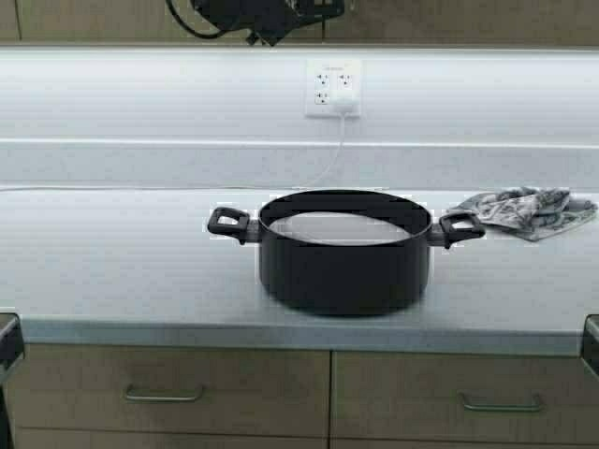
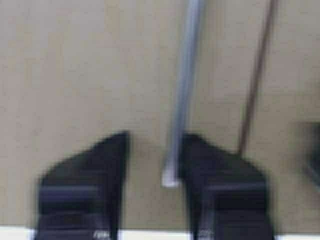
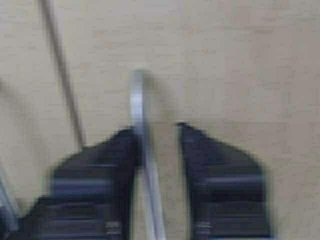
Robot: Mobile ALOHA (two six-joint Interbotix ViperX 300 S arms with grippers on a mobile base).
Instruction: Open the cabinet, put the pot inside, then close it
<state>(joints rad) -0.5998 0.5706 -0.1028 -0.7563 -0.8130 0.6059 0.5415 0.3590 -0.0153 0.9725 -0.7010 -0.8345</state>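
The black pot point(image 1: 344, 253) stands upright on the pale countertop point(image 1: 112, 262), its two loop handles out to the sides and its pale inside showing. The tan cabinet point(image 1: 94, 19) hangs above, and the dark ends of both arms point(image 1: 267, 19) reach up to its lower edge. In the left wrist view my left gripper point(image 2: 155, 145) is open, with a steel door handle point(image 2: 182, 90) between its fingers, close to one of them. My right gripper point(image 3: 157, 130) is open too, astride the other steel handle point(image 3: 138, 105), which lies against one finger. Both doors look shut.
A wall outlet point(image 1: 332, 89) with a white plug and cord sits behind the pot. A crumpled patterned cloth point(image 1: 524, 210) lies on the counter at the right. Base drawers with steel handles point(image 1: 164, 395) run below the counter's front edge.
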